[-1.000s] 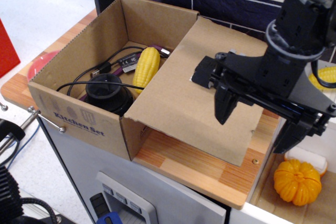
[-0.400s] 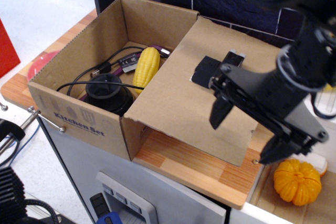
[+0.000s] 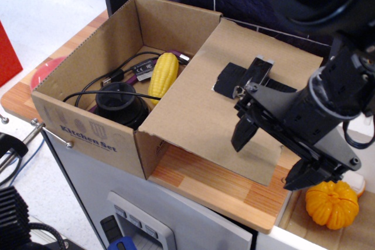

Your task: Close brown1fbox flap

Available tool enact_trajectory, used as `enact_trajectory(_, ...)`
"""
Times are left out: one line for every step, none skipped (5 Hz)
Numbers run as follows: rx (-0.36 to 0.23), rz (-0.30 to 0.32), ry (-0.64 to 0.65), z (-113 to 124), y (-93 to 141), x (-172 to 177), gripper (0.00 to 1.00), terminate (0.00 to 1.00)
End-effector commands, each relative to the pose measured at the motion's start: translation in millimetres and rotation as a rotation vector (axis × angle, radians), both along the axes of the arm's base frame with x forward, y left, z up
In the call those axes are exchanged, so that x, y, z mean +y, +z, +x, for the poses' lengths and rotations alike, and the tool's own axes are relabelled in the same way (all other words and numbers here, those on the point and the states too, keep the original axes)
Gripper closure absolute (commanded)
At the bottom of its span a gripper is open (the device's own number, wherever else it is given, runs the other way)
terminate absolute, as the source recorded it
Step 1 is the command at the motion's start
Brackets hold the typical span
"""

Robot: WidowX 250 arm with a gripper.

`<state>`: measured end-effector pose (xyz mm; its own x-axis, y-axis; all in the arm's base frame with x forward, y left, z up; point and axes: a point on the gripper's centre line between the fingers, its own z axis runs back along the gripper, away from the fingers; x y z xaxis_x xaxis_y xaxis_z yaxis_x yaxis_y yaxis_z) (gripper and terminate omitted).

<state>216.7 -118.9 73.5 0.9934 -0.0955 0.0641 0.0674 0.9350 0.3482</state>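
Note:
The brown1fbox [image 3: 94, 127] is a brown cardboard carton with "Kitchen Set" printed on its front, standing open on the wooden counter. Its flap [image 3: 199, 100] lies folded out to the right, nearly flat, with a black tape patch [image 3: 229, 81] on its upper face. My gripper [image 3: 272, 155] is black, open and empty, with fingers pointing down, hovering over the flap's right end. One fingertip [image 3: 241, 139] is above the flap, the other [image 3: 299, 178] past its right edge. Inside the carton lie a yellow corn cob [image 3: 163, 74], a black round device [image 3: 120, 103] and cables.
The wooden counter [image 3: 222, 188] ends close in front of the flap. An orange toy pumpkin [image 3: 331, 203] sits in a lower bin to the right. A red object [image 3: 44, 71] lies left of the carton. A dark tiled wall [image 3: 246, 4] is behind.
My gripper has dropped lower and moved toward the front and slightly left, tilting over the flap's right end. The carton and flap have not moved.

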Motion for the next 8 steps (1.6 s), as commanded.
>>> enact_trajectory(-0.041, 0.114, -0.018, 6, 1, -4, 0.0, 0.0)
enact_trajectory(-0.049, 0.174, -0.04, 5, -1, -4, 0.0, 0.0)
enact_trajectory(-0.077, 0.247, -0.071, 7, -1, 4, 0.0, 0.0)
enact_trajectory(-0.049, 0.251, -0.099, 11, 6, 12, 0.0, 0.0)
enact_trajectory(-0.022, 0.25, -0.108, 13, 13, 14, 0.0, 0.0)
enact_trajectory(0.011, 0.285, -0.123, 16, 29, 14, 0.0, 0.0)
enact_trajectory(0.022, 0.332, -0.123, 14, 43, 14, 0.0, 0.0)
enact_trajectory(0.069, 0.357, -0.105, 12, 65, 12, 0.0, 0.0)
